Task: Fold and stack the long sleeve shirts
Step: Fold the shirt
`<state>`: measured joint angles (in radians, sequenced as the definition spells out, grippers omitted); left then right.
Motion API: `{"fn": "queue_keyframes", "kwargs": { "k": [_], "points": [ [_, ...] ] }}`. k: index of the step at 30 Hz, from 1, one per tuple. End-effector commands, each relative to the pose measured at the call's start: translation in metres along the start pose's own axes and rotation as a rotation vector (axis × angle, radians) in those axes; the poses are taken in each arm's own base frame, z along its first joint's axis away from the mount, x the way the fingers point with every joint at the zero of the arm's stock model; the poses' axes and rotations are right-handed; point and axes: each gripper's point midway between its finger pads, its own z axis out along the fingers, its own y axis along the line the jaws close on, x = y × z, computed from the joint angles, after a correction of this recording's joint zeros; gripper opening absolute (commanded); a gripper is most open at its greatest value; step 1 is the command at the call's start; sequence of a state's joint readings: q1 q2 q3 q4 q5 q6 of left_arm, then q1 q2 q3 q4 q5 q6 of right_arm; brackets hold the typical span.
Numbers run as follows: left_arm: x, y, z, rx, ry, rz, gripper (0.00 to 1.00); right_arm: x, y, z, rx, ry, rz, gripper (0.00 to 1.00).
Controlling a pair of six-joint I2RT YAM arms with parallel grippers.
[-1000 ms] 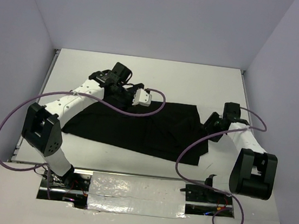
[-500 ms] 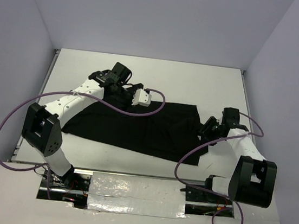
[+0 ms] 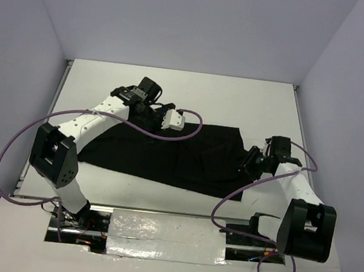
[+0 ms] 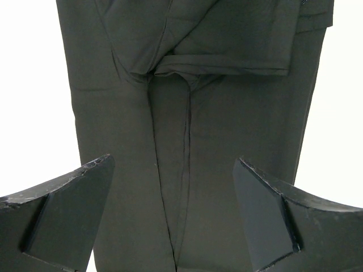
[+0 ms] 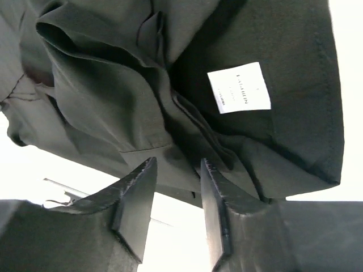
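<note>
A: Entry. Where does the long sleeve shirt [image 3: 167,151] lie?

B: Flat across the middle of the worktop [image 3: 240,97], its long side running from the left edge toward the right edge; the end nearer the right edge is rumpled into folds, with the white tag [image 5: 239,88] face up there.

A: Left pincer [image 4: 174,160]?

B: Wide apart and holding nothing; it hangs over the middle of the shirt, pointing down a seam in smooth cloth. My reading: it is poised there to take the far side once the other end is secured.

A: Right pincer [image 5: 178,164]?

B: Narrow; the tips sit at the hem of the rumpled end, just beside the tag, with bare worktop showing in the gap lower down. Whether cloth is caught between the tips, I cannot tell.

A: Why that spot?

B: Likely because the bunched hem offers a raised edge to pinch, where flat cloth would not; a grip there could draw the end out straight before the next fold.

A: Progress?

B: Early; the shirt looks partly folded, and no stack is in view.
</note>
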<state>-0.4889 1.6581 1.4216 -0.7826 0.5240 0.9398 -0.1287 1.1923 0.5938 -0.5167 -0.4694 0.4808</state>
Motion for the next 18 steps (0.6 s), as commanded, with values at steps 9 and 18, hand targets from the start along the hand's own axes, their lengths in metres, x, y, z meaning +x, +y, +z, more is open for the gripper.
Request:
{"fn": "queue_keyframes", "kwargs": {
  "k": [9,18],
  "points": [
    [-0.016,0.001,0.000,0.016,-0.019,0.035,0.99,0.019,-0.010,0.011,-0.012,0.050,-0.016,0.51],
    [-0.015,-0.002,0.001,0.024,-0.008,0.035,0.99,0.010,0.003,0.002,-0.054,0.009,-0.050,0.16]
  ]
}}
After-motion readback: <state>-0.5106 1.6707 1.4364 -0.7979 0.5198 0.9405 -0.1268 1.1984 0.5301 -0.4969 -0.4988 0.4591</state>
